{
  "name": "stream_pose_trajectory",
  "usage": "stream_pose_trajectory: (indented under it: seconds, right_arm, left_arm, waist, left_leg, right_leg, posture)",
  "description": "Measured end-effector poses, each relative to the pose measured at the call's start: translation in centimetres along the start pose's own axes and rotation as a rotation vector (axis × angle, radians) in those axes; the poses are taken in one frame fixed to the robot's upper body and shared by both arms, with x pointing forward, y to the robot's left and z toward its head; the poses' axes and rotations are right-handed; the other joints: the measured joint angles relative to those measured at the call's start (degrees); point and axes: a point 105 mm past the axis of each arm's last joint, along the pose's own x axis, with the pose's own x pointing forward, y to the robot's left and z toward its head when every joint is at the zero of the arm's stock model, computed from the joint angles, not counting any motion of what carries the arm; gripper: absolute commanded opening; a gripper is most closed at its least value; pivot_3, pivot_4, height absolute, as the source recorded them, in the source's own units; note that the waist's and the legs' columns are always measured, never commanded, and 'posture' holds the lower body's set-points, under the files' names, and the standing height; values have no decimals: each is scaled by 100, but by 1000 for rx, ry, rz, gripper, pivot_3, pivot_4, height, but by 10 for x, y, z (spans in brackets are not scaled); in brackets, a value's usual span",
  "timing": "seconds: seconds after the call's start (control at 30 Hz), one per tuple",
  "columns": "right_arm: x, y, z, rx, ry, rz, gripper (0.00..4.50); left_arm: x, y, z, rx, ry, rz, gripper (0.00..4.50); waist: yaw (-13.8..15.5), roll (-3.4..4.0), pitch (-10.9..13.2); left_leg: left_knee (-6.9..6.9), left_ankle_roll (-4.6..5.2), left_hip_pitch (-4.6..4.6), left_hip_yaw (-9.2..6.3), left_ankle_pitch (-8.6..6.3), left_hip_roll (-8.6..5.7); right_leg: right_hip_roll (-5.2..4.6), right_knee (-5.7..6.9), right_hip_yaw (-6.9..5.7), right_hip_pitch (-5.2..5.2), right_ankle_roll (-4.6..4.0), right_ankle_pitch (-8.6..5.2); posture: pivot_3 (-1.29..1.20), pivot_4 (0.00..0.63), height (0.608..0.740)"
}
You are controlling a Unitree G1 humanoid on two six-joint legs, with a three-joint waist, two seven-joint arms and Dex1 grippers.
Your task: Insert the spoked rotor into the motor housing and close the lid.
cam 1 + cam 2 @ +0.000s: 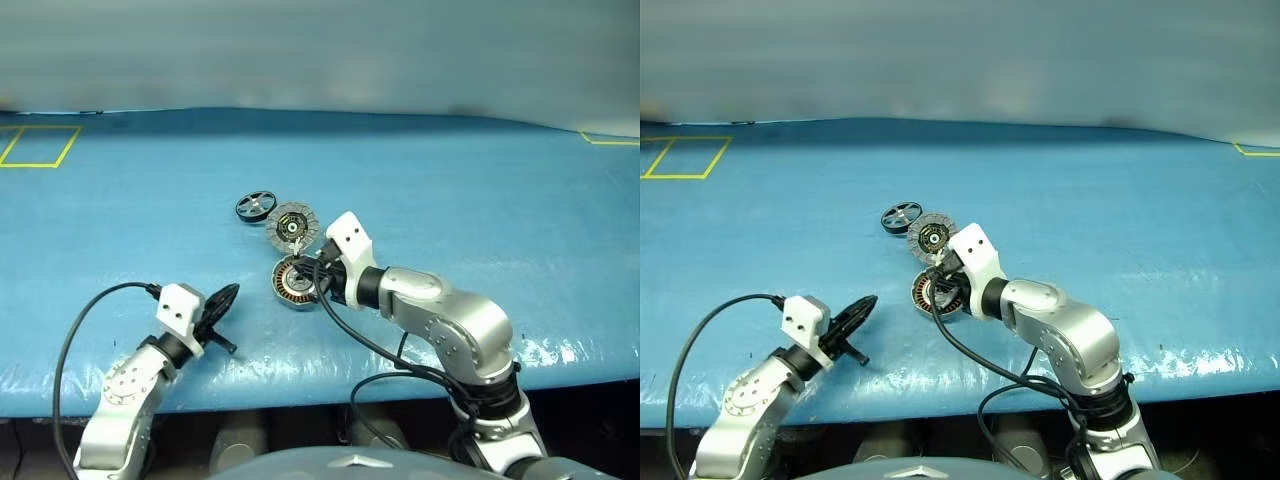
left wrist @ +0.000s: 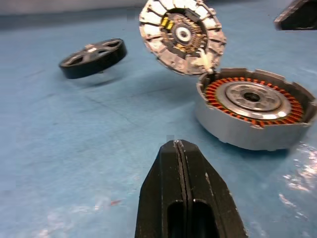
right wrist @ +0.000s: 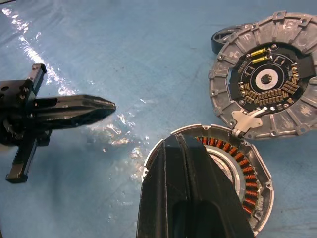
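The motor housing, a grey cylinder with copper windings, lies open on the blue table. Its lid leans open just behind it, joined by a small white tab, inner face showing. The black spoked rotor rests tilted on the table behind and left of the lid. My right gripper is shut and empty, hovering over the housing. My left gripper is shut and empty too, low over the table left of the housing and pointing toward it.
The blue table surface stretches wide to the right and back. Yellow tape marks sit at the far left. Black cables trail from both wrists near the table's front edge.
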Motion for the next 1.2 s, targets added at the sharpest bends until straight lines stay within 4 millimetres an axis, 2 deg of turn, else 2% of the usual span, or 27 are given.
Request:
stream_pose_trajectory:
  seconds: [0.13,0.2,0.3,0.4,0.7,0.8,0.93,1.1,1.17,1.2]
  right_arm:
    - [-7,1,-21,-54,-9,-5,14]
    - [-7,2,-28,-68,-6,-4,14]
    - [-7,-2,-35,-93,-15,-34,14]
    - [-6,-3,-40,-109,-26,-58,14]
    - [-10,-8,-49,-84,-86,-123,14]
    - [-13,-10,-48,-87,-118,-146,0]
    - [-19,-11,-49,-99,-166,-176,0]
    - [-21,-10,-53,-100,-186,-195,0]
    - [-21,-9,-55,-99,-189,-195,0]
    - [-21,-9,-54,-103,-197,-196,0]
  left_arm:
    - [7,26,32,37,-24,3,0]
    - [9,33,47,64,-51,-18,0]
    - [24,45,67,95,-66,-49,0]
    - [36,63,75,88,-37,-33,0]
    - [87,83,73,11,85,-99,0]
    - [99,85,67,-11,138,-122,537]
    - [111,84,58,-35,186,-157,1917]
    - [121,84,55,24,209,-202,3630]
    - [124,84,56,52,212,-221,4234]
    - [126,86,56,70,214,-226,4234]
  waist:
    - [2,-2,1]
    - [-17,0,2]
    - [-8,-3,2]
    - [-14,-4,1]
    - [96,-8,2]
    - [117,-9,2]
    - [126,-9,2]
    - [124,-9,2]
    - [125,-10,2]
    - [126,-10,2]
  left_leg:
    - [1,-1,3,6,0,-4]
    - [0,-1,9,8,0,-4]
    - [3,-3,9,11,2,-12]
    - [2,-3,8,11,1,-15]
    - [1,-4,-1,6,1,-22]
    - [1,-4,-2,5,1,-23]
    - [1,-4,-5,6,1,-26]
    - [2,-4,-5,3,1,-24]
    - [3,-4,-5,4,1,-24]
    - [6,-4,-6,4,1,-24]
  right_leg:
    - [8,-1,-2,1,2,1]
    - [7,0,2,2,1,1]
    - [15,0,-1,6,3,3]
    - [17,0,0,4,14,10]
    - [19,-1,-6,1,22,14]
    - [18,-1,-7,2,22,14]
    - [17,-2,-6,1,22,14]
    - [20,0,-8,1,22,15]
    - [20,0,-8,1,22,15]
    - [19,0,-8,1,22,15]
  posture:
    - [0,150,740]
    - [0,150,740]
    - [0,150,740]
    - [0,150,740]
    - [0,150,740]
    - [0,150,740]
    - [0,150,740]
    - [0,150,740]
    - [0,150,740]
    - [0,150,740]
